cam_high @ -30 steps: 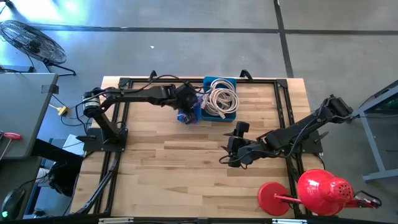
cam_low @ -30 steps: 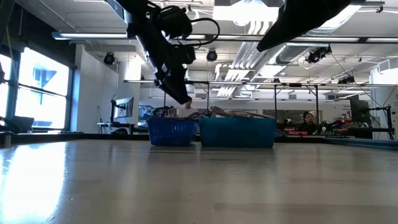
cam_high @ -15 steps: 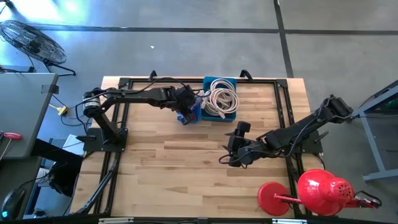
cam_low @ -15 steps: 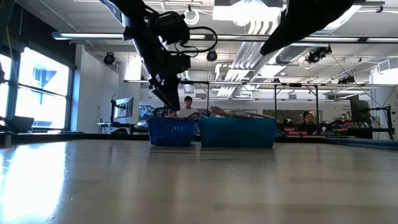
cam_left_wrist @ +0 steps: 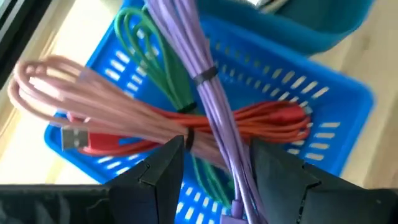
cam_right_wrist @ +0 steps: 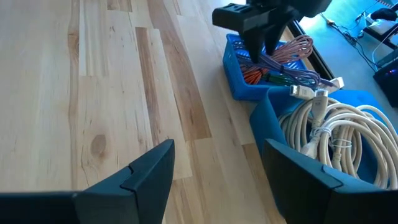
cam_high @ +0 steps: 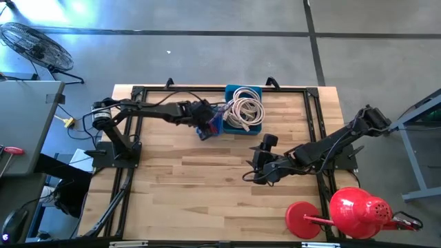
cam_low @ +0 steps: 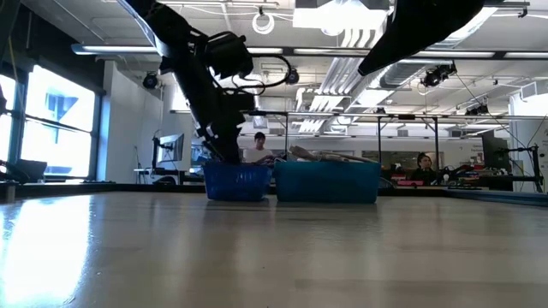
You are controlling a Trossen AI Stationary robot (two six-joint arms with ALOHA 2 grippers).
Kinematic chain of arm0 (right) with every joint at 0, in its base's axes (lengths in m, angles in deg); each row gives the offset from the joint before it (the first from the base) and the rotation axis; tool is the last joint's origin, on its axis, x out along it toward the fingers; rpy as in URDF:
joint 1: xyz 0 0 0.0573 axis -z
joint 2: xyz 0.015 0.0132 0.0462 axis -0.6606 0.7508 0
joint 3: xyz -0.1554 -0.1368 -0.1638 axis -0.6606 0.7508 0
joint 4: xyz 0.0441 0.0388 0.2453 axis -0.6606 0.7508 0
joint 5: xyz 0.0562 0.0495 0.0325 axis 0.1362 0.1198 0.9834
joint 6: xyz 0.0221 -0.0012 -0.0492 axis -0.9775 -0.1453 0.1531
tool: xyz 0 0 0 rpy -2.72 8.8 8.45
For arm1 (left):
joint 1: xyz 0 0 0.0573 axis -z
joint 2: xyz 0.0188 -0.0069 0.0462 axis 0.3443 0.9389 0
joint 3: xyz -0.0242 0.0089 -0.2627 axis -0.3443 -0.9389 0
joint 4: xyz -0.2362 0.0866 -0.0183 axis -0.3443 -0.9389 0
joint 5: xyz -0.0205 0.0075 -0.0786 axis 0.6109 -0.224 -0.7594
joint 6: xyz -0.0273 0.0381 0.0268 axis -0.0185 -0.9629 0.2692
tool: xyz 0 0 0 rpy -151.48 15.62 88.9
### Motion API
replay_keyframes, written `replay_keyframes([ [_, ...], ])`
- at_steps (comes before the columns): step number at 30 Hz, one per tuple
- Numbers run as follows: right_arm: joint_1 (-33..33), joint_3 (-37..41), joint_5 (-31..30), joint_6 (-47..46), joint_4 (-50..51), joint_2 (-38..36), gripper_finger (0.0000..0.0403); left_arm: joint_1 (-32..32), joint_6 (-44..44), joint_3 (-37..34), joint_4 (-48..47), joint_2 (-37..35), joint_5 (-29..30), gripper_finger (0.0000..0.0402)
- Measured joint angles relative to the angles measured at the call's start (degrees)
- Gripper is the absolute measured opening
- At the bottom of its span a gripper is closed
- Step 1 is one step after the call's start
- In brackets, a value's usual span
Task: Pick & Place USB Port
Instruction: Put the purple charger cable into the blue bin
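A small blue basket [cam_left_wrist: 323, 106] at the table's far middle holds coiled USB cables: purple [cam_left_wrist: 205, 81], pink [cam_left_wrist: 93, 93], orange [cam_left_wrist: 267, 118] and green [cam_left_wrist: 146, 50]. A silver USB plug [cam_left_wrist: 74, 138] lies on the basket's rim. My left gripper [cam_left_wrist: 217, 149] is open and reaches down into the basket [cam_high: 210, 125], one finger on each side of the purple bundle. My right gripper [cam_high: 252, 172] hangs open over bare table, right of the middle, with nothing between its fingers [cam_right_wrist: 155, 165]. My left gripper comes at the purple cable bundle [cam_left_wrist: 221, 134] slanting down from the table's left side, and the bundle runs through the gap between its two fingers. Whether either finger touches the bundle or the pink cable beside it, I cannot tell.
A teal bin [cam_high: 256, 128] with coiled white cables [cam_high: 244, 109] stands against the basket's right side. A red desk lamp with a round base sits at the near right corner. Black frame rails [cam_high: 131, 148] run around the tabletop. People sit in the room beyond [cam_low: 259, 147].
My left gripper has sunk toward the small blue basket and tipped more steeply downward; its fingertips are now inside the basket among the cables. Its finger gap is unchanged. The cables lie as before.
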Motion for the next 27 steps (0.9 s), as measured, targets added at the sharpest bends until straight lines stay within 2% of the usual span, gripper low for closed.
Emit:
replay_keyframes([
  [4, 0.0, 0.0, 0.0, 0.0, -0.01, 0.0, 0.0236, 0.0, 0.04, -2.12, 1.06, 0.0, 2.5, 0.0175],
  [17, 0.0, 0.0, -0.06, 0.0, -0.03, 0.0, 0.0236, 0.0, 1.82, -4.72, 3.72, 0.13, 3.01, 0.0175],
  [22, 0.0, 0.0, -0.06, -0.05, -0.1, 0.0, 0.0236, 0.0, 3.01, -4.6, 7.17, 4.4, 2.56, 0.0175],
  [27, 0.0, 0.0, 0.02, -0.07, 0.09, 0.19, 0.0236, -0.12, 3.5, -4.33, 12.08, 9.53, -1.01, 0.0174],
])
